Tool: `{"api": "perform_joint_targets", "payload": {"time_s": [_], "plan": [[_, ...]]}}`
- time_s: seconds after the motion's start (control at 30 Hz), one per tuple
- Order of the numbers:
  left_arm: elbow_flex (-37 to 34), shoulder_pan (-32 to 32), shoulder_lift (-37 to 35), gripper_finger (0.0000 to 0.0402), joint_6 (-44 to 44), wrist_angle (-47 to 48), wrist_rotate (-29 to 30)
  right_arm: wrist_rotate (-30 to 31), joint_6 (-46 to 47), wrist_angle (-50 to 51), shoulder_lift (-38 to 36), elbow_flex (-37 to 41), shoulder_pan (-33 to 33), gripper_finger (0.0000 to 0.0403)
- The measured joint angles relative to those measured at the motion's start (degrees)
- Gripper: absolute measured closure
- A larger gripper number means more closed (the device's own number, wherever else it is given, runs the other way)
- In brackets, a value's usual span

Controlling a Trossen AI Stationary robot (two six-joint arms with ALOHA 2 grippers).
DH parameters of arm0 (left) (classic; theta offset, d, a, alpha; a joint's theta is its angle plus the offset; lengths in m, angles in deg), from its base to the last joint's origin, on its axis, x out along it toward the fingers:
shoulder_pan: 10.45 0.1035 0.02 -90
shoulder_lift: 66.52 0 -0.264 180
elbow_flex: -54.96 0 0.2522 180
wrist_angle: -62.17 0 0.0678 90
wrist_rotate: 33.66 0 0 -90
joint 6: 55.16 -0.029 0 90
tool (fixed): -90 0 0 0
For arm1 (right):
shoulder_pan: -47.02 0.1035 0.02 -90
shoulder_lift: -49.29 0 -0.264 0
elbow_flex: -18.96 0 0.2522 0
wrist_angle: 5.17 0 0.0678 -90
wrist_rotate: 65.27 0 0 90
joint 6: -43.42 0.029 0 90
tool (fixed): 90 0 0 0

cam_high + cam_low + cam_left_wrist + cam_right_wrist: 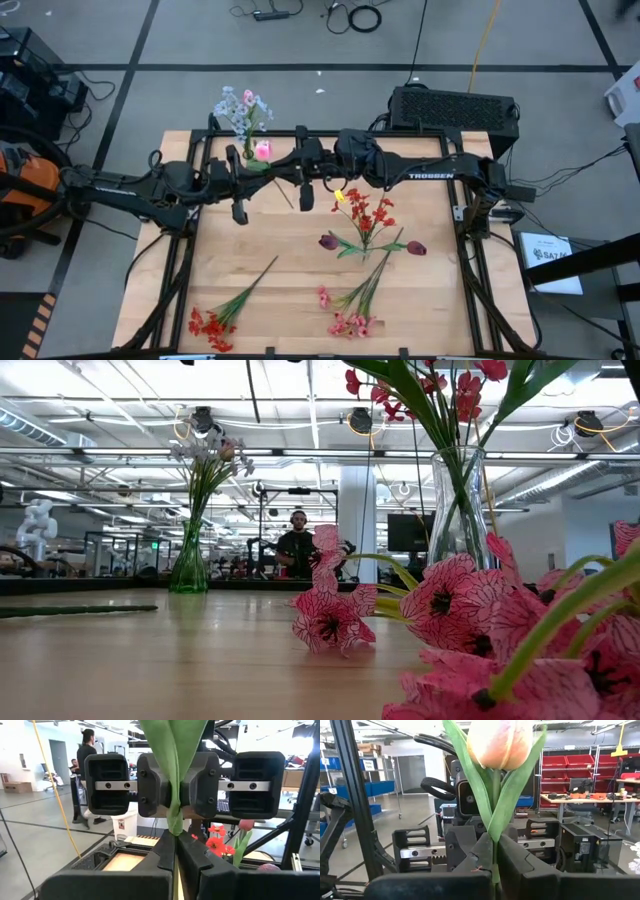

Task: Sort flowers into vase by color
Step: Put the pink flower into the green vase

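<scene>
Above the worktop's (300, 290) far edge, we hold one pink tulip (501, 740) between both arms in a handover. The left pincer (175, 851) is clamped on its stem and the right pincer (494, 854) likewise. Next, we judge, one must release. Both arms reach inward, meeting beside the blue-white bouquet (240, 108).

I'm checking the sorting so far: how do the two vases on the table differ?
The green vase is tinted glass; the clear vase is see-through. The green vase holds pale blue-white flowers, the clear vase red flowers. In the low view the green vase stands farther off, the clear vase nearer. Both stand upright on the table with stems inside.
</scene>
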Motion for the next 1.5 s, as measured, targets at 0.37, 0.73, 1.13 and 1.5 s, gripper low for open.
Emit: {"api": "perform_joint_targets", "payload": {"time_s": [0.37, 0.73, 1.13, 1.5], "plan": [[-0.06, -0.01, -0.38, 0.0399, -0.12, 0.75, 1.72, 2.47, 2.31, 4.94, -1.48, 0.00, -0.84, 0.0314], [0.01, -0.10, -12.21, 0.0401, 1.15, 12.83, 15.28, 15.85, 2.45, 46.35, -17.37, 0.02, -5.74, 0.0267], [-0.36, -0.05, -15.05, 0.0401, 2.54, 27.83, 32.08, 32.18, 13.22, 59.33, -41.77, 20.52, -5.89, 0.0300], [-7.66, 8.64, -16.45, 0.0401, -1.45, 21.48, 31.59, 32.77, 30.04, 43.04, -61.30, 49.88, -5.83, 0.0305]]}}
